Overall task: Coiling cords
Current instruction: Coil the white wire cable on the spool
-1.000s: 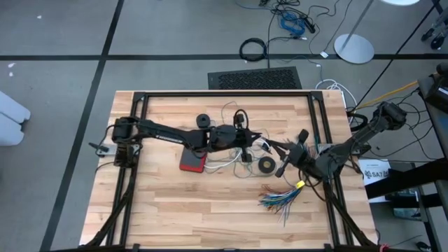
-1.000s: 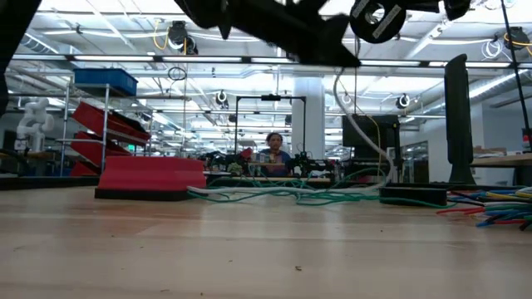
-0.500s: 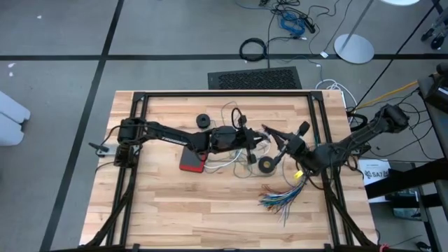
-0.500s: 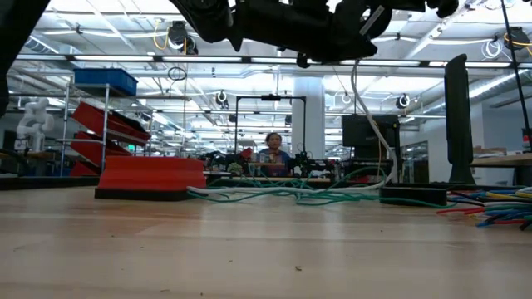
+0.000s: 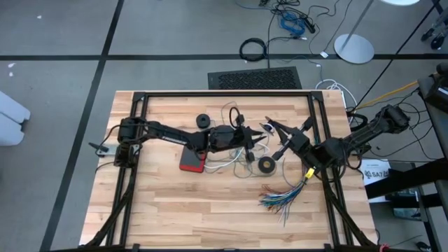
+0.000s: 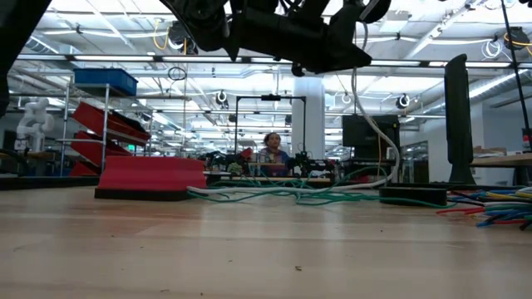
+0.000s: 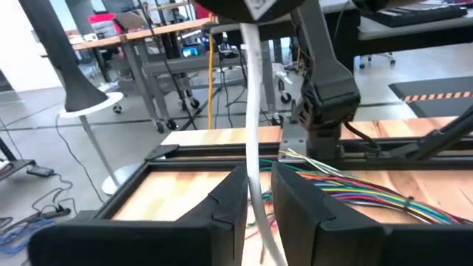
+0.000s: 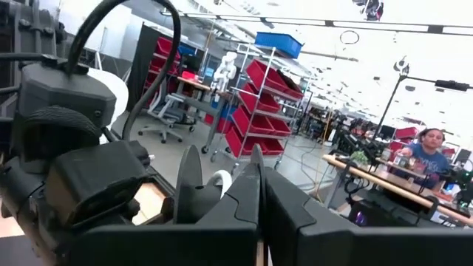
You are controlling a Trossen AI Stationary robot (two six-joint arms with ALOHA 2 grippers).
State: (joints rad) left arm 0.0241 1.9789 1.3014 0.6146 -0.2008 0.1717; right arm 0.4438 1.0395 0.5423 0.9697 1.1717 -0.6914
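White cord (image 7: 251, 111) runs between fingers of my left end effector (image 7: 257, 193), slightly apart. Thin, floppy, slippery-looking; better grabbed near round end piece. Right end effector (image 8: 255, 193) fingers together, holding the white cord.

arms (image 5: 168, 133): dark, slim, jointed | tool fingers (image 7: 222, 210): black, angular

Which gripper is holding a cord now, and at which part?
The right gripper holds the white cord higher up; the left gripper has it between its jaws, along its length; whether gripped cannot be told.
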